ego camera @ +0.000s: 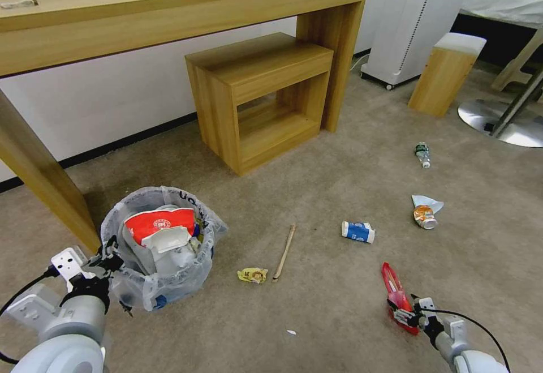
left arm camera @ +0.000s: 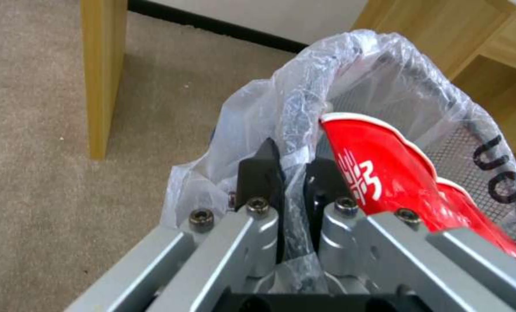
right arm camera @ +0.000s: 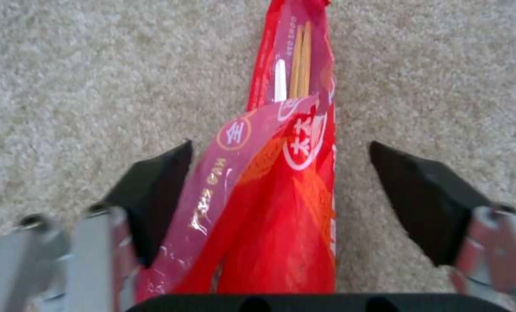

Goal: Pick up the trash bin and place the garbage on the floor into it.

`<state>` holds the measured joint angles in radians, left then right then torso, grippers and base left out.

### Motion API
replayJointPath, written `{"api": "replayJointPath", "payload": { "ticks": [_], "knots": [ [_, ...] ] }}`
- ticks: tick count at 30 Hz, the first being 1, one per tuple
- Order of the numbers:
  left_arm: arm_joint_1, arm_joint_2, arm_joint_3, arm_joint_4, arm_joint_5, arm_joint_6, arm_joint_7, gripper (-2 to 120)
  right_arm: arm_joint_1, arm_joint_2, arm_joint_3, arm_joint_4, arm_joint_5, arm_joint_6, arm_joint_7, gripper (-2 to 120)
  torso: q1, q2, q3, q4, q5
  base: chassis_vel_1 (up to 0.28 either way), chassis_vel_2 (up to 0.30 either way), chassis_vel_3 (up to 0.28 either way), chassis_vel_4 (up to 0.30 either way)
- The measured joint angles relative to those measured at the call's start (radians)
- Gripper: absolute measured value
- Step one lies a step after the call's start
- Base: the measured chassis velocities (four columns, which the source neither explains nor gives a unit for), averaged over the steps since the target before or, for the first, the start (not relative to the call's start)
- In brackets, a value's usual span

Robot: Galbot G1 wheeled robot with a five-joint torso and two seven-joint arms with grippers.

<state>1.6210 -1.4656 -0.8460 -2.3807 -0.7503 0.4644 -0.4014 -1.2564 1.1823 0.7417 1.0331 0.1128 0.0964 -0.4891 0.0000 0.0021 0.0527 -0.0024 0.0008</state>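
Lying on beige floor (ego camera: 339, 316), red packet (right arm camera: 281, 182) sits between right gripper (right arm camera: 281, 199) jaws.

Left pincer (left arm camera: 292, 171) clamped, raised; right pincer (right arm camera: 281, 190) spread wide, low.

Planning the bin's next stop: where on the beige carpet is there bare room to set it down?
Bare carpet lies between the wooden stick and the red packet, below the blue-white carton. Crowded: the bag-lined trash bin, crumpled yellow wrapper, desk leg.
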Motion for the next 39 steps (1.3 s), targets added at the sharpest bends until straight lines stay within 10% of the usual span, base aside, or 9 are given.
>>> {"api": "replayJointPath", "payload": {
  "ticks": [26, 39],
  "knots": [
    [-0.003, -0.002, 0.004, 0.005, 0.003, 0.000, 0.001, 3, -0.001, -0.001, -0.003, 0.000, -0.037, 0.054, -0.001, 0, 0.000, 0.000, 0.000, 0.0000, 0.0003, 0.000, 0.000, 0.000, 0.000],
    [0.022, -0.013, 0.063, 0.013, 0.030, 0.000, 0.000, 3, -0.099, -0.088, -0.052, 0.499, 0.413, 0.295, -0.241, 0, 0.000, 0.000, 0.000, 0.0001, 0.0000, 0.000, 0.000, 0.000, 0.000]
  ]
}}
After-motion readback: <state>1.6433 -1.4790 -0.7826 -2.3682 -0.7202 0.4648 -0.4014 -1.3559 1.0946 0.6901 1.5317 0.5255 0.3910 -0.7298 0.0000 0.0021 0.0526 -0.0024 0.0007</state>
